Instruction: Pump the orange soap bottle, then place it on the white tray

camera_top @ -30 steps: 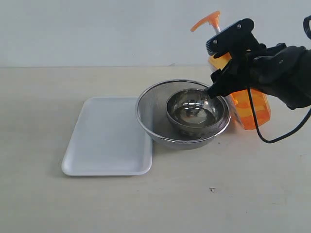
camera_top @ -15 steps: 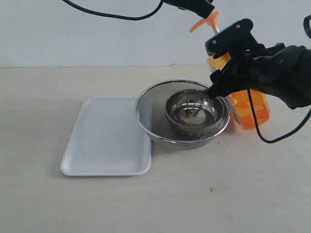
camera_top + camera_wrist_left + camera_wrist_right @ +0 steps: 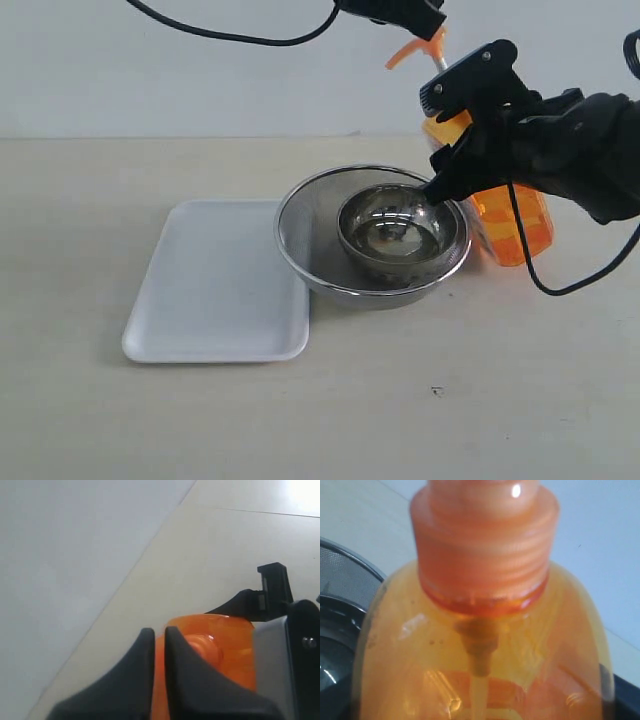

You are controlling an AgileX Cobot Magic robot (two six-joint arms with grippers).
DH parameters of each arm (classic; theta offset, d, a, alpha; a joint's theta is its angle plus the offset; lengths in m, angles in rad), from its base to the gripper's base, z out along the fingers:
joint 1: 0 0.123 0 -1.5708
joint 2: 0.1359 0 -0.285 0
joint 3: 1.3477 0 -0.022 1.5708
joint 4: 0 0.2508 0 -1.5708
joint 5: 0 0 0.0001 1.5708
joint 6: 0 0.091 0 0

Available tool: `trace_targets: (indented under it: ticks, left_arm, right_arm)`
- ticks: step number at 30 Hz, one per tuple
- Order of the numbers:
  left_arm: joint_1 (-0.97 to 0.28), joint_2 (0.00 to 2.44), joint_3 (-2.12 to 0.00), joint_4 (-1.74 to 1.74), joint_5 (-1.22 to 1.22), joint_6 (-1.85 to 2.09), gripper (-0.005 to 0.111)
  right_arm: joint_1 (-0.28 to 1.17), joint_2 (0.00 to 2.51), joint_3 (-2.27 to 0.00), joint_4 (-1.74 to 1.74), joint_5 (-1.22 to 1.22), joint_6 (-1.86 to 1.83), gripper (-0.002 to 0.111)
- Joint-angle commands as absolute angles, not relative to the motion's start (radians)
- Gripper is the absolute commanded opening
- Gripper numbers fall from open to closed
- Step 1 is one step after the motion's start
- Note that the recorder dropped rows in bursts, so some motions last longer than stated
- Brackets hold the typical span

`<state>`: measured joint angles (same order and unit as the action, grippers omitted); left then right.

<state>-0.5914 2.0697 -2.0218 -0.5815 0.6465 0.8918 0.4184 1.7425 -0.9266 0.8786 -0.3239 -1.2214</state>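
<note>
Translucent orange soap bottle (image 3: 515, 225) stands on tabletop (image 3: 450, 400) beside round steel mesh strainer (image 3: 300, 230), apart from flat white tray (image 3: 215, 285). Right tool (image 3: 440, 140) clamps bottle's shoulder; left tool (image 3: 159, 635), jaws together, over orange pump head (image 3: 410, 48). Advisable: press straight down.

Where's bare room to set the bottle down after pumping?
The white tray is bare, bordered by the mesh strainer. Bare table lies in front of both. Crowded around the orange soap bottle: right gripper, strainer, steel bowl.
</note>
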Motion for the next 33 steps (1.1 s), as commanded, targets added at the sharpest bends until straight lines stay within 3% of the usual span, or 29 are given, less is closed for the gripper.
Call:
trace_targets:
  ticks: [1,33]
  left_arm:
    - [-0.591,2.081,-2.029,-0.594,0.636,0.896,0.005]
    - [-0.591,2.115,-2.029,-0.590,0.647,0.895,0.005]
  right_arm:
    - [0.419,1.757,-0.920,0.902,-0.235,-1.205,0.000]
    - [0.419,1.757,-0.920,0.892,-0.227,-1.210,0.000]
